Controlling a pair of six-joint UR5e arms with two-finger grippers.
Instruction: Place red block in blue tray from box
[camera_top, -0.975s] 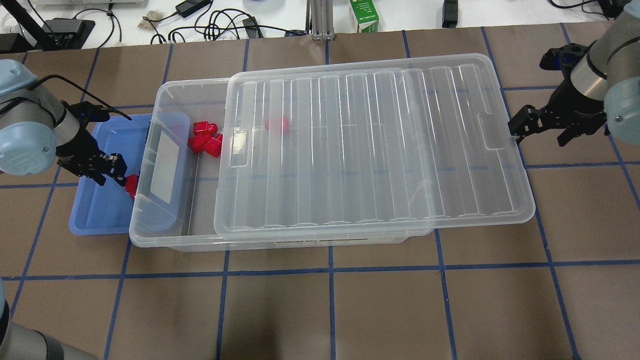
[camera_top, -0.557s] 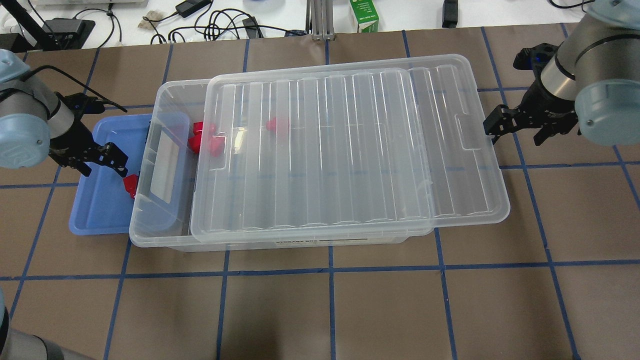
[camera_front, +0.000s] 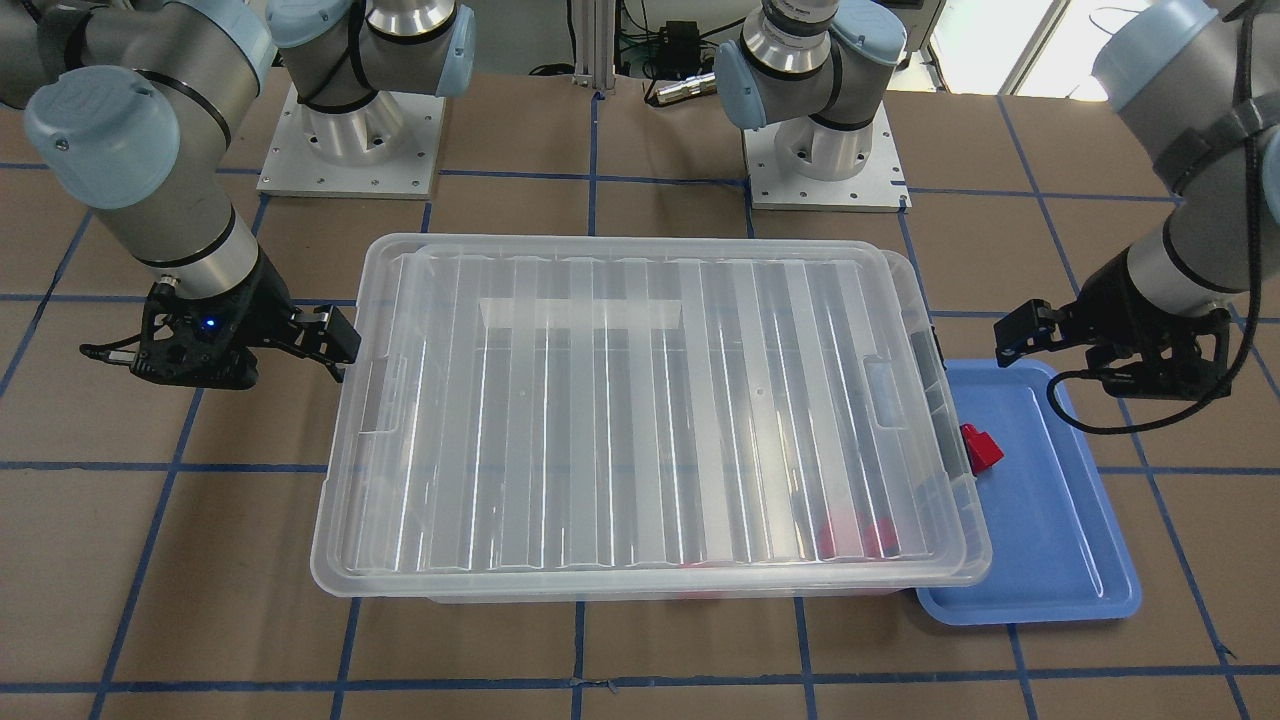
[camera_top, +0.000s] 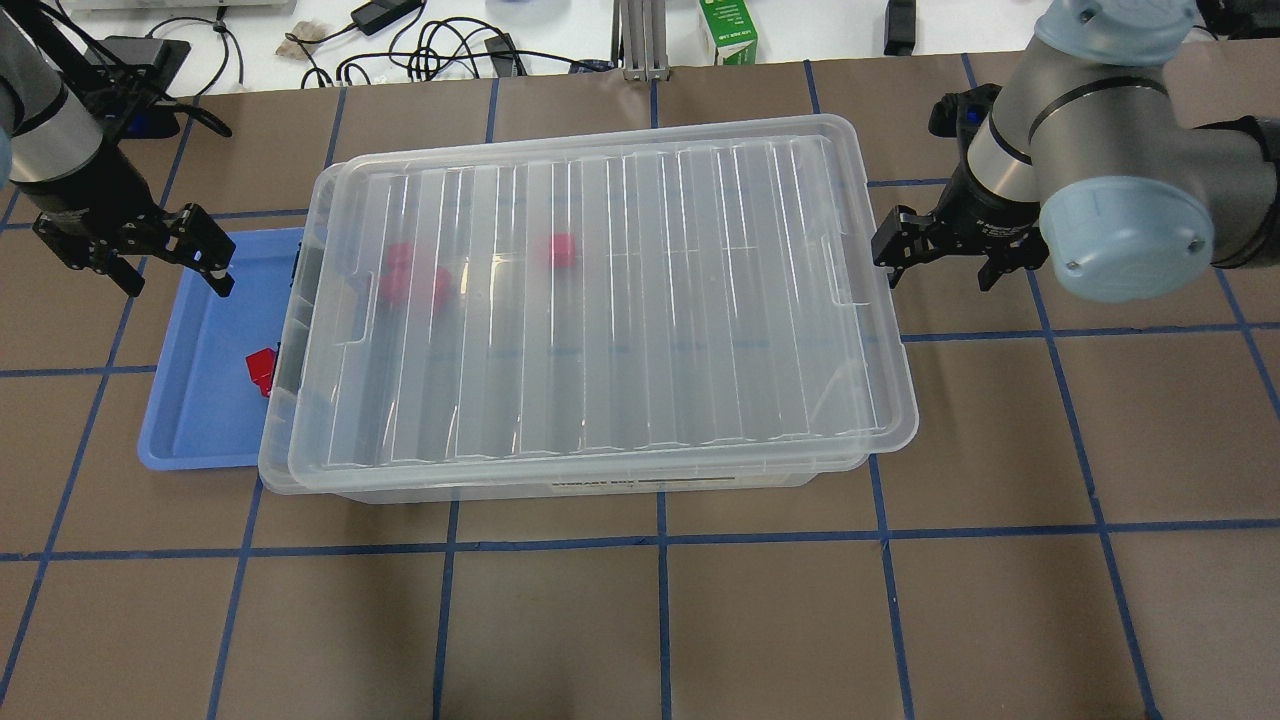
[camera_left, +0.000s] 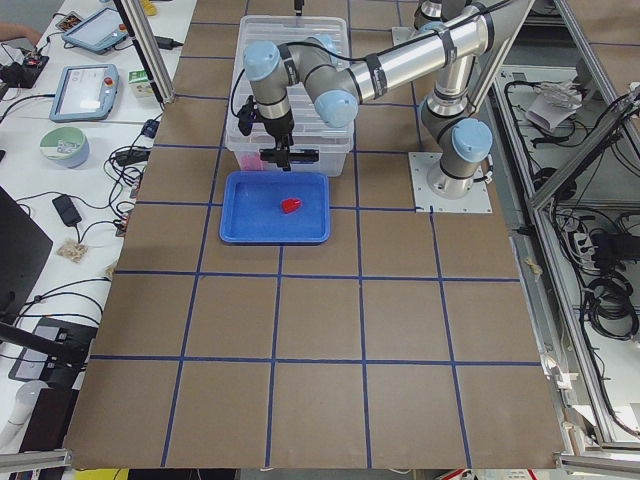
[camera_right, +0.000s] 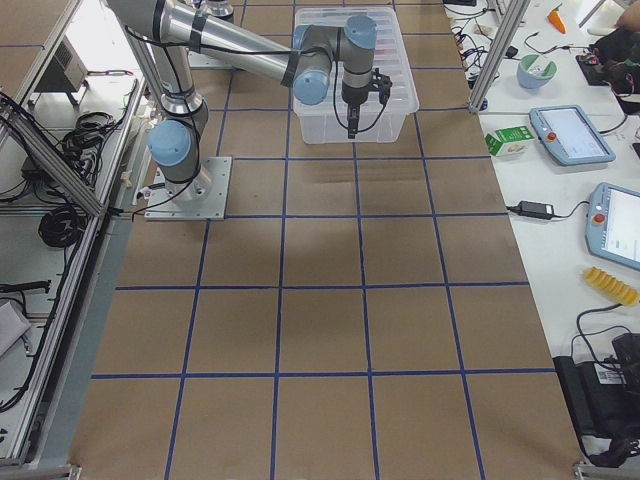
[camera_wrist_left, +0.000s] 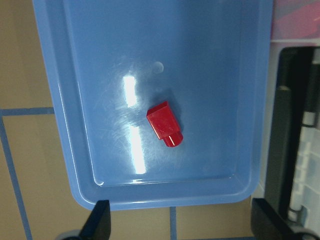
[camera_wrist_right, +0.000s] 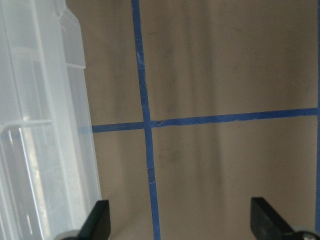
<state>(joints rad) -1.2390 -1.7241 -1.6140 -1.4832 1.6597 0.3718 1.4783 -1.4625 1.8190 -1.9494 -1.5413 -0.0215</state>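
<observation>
One red block lies in the blue tray, next to the box's left end; it also shows in the left wrist view and the front view. The clear box has its ribbed lid over almost all of it. Several more red blocks show blurred through the lid. My left gripper is open and empty above the tray's far end. My right gripper is open and empty just beyond the lid's right edge, over bare table.
The tray's right side is tucked under the box's rim. Cables and a green carton lie past the table's far edge. The arm bases stand on the near side of the box. Brown table with blue tape lines surrounds the box.
The lid has slid left and now covers the box's open left end. My right gripper moved left along with it. My left gripper moved back and away from the red block in the tray.
</observation>
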